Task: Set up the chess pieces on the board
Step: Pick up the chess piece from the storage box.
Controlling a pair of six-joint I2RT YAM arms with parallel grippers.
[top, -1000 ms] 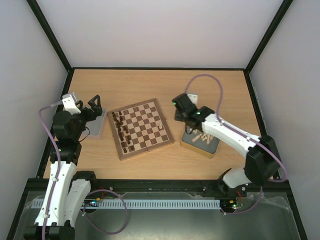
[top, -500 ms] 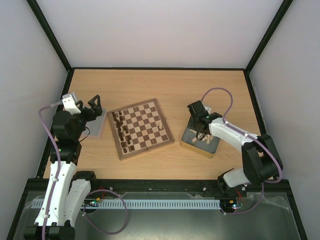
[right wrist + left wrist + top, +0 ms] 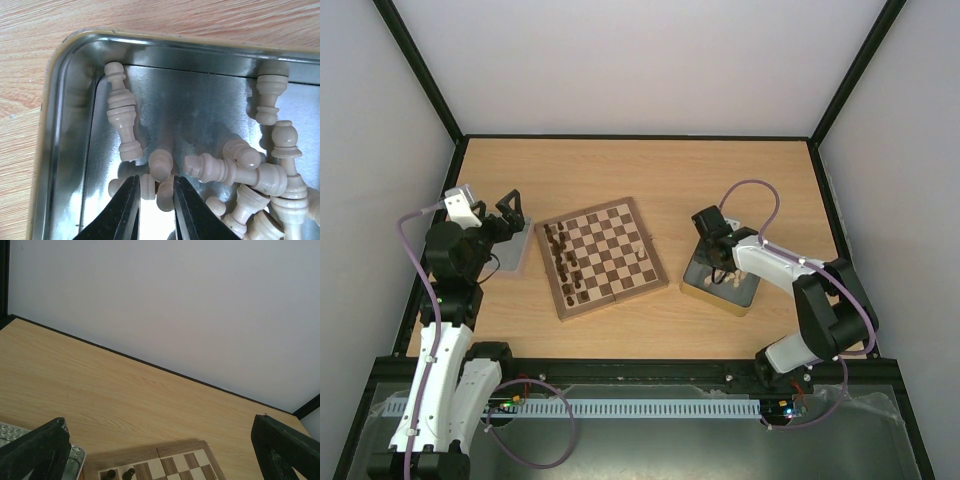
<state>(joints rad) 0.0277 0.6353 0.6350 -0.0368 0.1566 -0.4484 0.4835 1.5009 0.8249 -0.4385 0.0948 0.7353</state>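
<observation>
Top external view: pale wooden table (image 3: 620,170), with the board (image 3: 601,256) lying slightly askew near its middle, between two metal tins. Dark chess pieces (image 3: 563,262) standing along the board's left side, one pale piece (image 3: 640,256) alone towards its right edge.

Risks, by judgement: could knock standing dark men over on the way to the board, given their tight spacing. Could lift two chessmen at once, or jam, because of the heap crowding the right gripper (image 3: 156,180). Could let a lying, rounded piece roll or swing out of so narrow a pinch.

Right tin (image 3: 55,125): shiny, round-cornered, holding a jumble of pale pieces (image 3: 250,175), nearly all lying down, with one long piece (image 3: 122,125) apart near the corner. Right gripper lowered into it, jaws nearly closed, straddling one small pale piece (image 3: 160,162); cannot tell whether actually pinched.

Left tin (image 3: 513,250): just beside the board's left edge, contents not visible. Left gripper (image 3: 160,419) over it, spread wide, holding nothing.
</observation>
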